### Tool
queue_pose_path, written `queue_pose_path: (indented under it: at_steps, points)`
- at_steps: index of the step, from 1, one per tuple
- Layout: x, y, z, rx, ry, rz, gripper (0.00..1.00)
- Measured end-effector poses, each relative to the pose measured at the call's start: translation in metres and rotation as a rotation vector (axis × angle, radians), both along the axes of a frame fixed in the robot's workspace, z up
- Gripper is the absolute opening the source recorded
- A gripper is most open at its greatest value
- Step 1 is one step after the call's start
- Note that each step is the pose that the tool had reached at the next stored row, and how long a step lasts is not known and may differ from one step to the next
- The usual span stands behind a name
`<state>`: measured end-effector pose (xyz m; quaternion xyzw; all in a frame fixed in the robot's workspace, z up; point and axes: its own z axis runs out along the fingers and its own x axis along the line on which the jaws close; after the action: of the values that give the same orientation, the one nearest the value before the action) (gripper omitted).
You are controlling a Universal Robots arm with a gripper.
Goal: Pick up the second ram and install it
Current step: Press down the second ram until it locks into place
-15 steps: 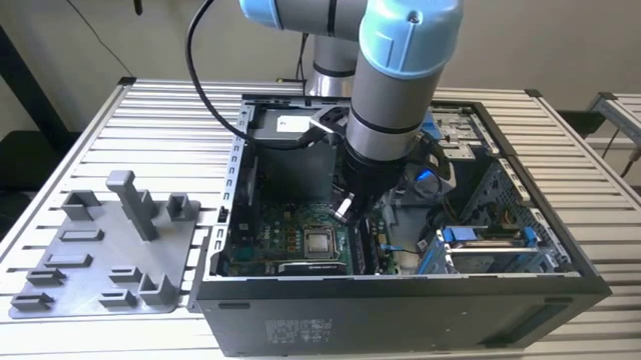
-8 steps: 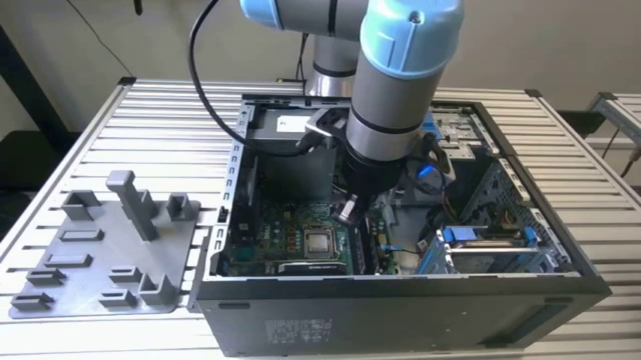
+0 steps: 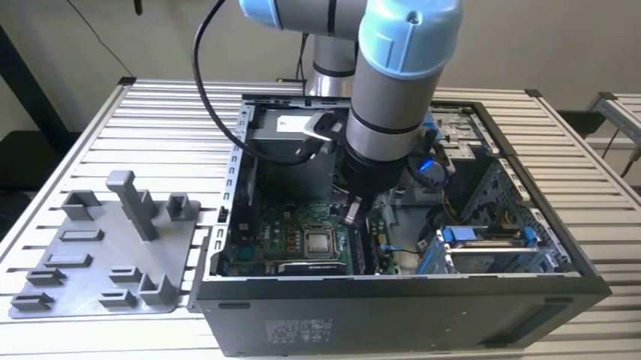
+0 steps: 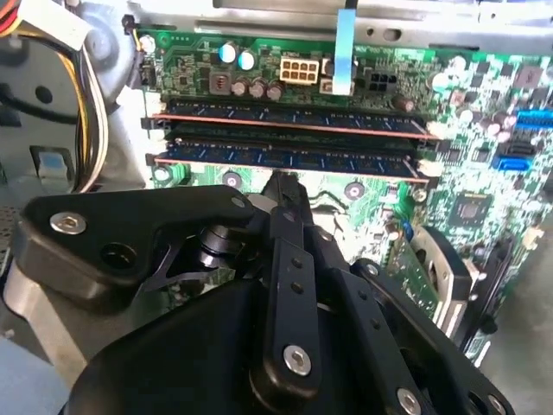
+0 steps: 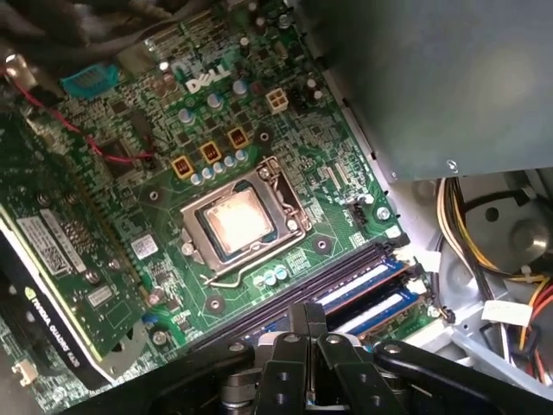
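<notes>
Second wrist view looks past the black gripper (image 4: 281, 183) onto the green motherboard (image 4: 484, 112), where two long, thin memory sticks stand edge-up in neighbouring slots, parallel and just beside each other. The second ram (image 4: 294, 157), the one nearer the gripper, is a dark blue-green strip lined with black chips, with a pinkish line along its lower edge, and it sits level in its slot between white end clips. The other stick (image 4: 294, 115) looks the same and lies just beyond it. The fingers are drawn narrowly together into a single tip just above the second ram and hold nothing; whether that tip touches the stick I cannot tell. Both sticks (image 5: 367, 290) appear in the first wrist view beside the processor socket (image 5: 240, 223). Exterior view has the arm (image 3: 395, 97) reaching down into the open computer case (image 3: 401, 315), which rests on a slatted worktop (image 3: 130, 127) next to a grey fixture tray (image 3: 105, 255).
</notes>
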<state>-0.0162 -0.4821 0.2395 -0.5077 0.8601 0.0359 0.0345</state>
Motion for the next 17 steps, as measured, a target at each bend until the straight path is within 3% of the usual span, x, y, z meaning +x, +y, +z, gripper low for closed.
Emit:
queue_pose_path:
  at_steps: [5, 6, 17]
  points:
    - [-0.0001, 0.0000, 0.0000, 0.0000, -0.0422, 0.037, 0.11]
    - [0.0000, 0.0000, 0.0000, 0.0003, -0.0457, 0.053, 0.11]
    - [-0.0001, 0.0000, -0.0006, 0.0048, -0.0463, 0.253, 0.11]
